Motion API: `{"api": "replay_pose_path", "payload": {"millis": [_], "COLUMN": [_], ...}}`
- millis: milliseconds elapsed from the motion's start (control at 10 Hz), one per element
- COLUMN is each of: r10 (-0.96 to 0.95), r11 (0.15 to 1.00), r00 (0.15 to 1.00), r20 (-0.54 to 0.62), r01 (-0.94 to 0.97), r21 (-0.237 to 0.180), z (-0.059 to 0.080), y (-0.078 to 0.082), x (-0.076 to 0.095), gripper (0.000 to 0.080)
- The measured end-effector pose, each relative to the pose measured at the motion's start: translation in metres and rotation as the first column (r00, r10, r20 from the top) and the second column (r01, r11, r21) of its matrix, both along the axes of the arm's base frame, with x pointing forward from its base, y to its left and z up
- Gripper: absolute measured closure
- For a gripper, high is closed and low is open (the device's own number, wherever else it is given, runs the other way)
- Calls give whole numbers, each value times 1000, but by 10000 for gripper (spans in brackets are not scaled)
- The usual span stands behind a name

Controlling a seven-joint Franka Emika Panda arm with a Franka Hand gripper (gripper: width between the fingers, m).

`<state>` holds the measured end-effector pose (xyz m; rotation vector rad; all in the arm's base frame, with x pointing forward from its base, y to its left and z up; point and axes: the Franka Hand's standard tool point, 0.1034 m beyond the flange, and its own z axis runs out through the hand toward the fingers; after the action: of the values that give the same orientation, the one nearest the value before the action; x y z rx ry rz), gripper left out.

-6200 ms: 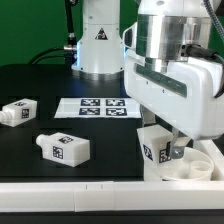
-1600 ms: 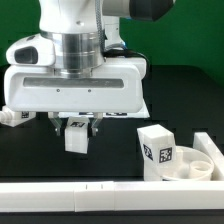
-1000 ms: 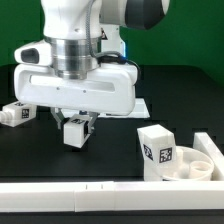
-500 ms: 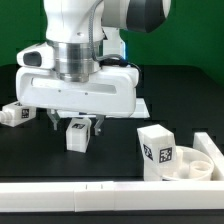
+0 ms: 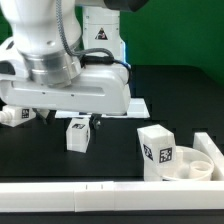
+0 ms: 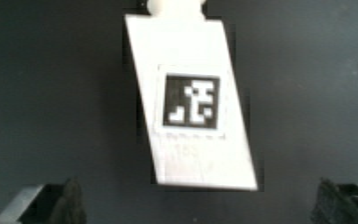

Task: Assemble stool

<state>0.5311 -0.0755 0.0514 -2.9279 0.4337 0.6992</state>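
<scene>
**A:** How do the jaws stand?

**B:** Apart. In the wrist view the two dark fingertips (image 6: 43, 205) sit wide of each other, and neither touches anything.

**A:** What lies by them?

**B:** A leg (image 6: 194, 100). It is a white block with a black-and-white tag facing the camera and a small peg at its far end. It sits just beyond the tips, with bare black tabletop (image 6: 51, 100) on both sides of it.

**A:** And from outside?

**B:** The leg lies on its side on the tabletop, directly under the arm's (image 5: 60, 70) broad white hand. The fingertips show below the hand in that view.

**A:** Where is the rest of the stool?

**B:** The seat (image 5: 203, 166) rests on the tabletop at the exterior view's right, well apart from the leg. A second leg (image 5: 157, 148) stands upright on the seat's side toward the exterior view's left. I cannot tell how firmly it is seated. A third leg (image 5: 12, 115) lies at the exterior view's left edge, partly hidden behind the hand.

**A:** Anything else?

**B:** A corner of the marker board (image 5: 140, 105) shows behind the hand. A long white rail (image 5: 110, 188) runs along the near edge.
</scene>
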Motion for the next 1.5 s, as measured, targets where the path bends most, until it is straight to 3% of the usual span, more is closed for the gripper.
{"api": "replay_pose_path", "payload": {"millis": [200, 300, 500, 600, 700, 1000, 1300, 1500], "r10": [35, 32, 30, 37, 32, 30, -11, -12], "r11": [999, 998, 996, 993, 992, 992, 994, 994], "r00": [999, 992, 967, 934, 901, 903, 886, 887], "r20": [-36, -124, -254, -356, -433, -428, -464, -461], "r01": [-35, -25, -7, 7, 26, 25, 61, 61], "r21": [25, 57, 91, 121, 127, 122, 92, 91], "z": [-2, 0, -12, -14, -16, -21, -38, -38], "y": [4, 7, 3, 8, 8, 5, 2, 1], "x": [20, 6, -2, -17, -23, -19, -33, -32], "gripper": [151, 151, 151, 151, 151, 151, 151, 151]}}
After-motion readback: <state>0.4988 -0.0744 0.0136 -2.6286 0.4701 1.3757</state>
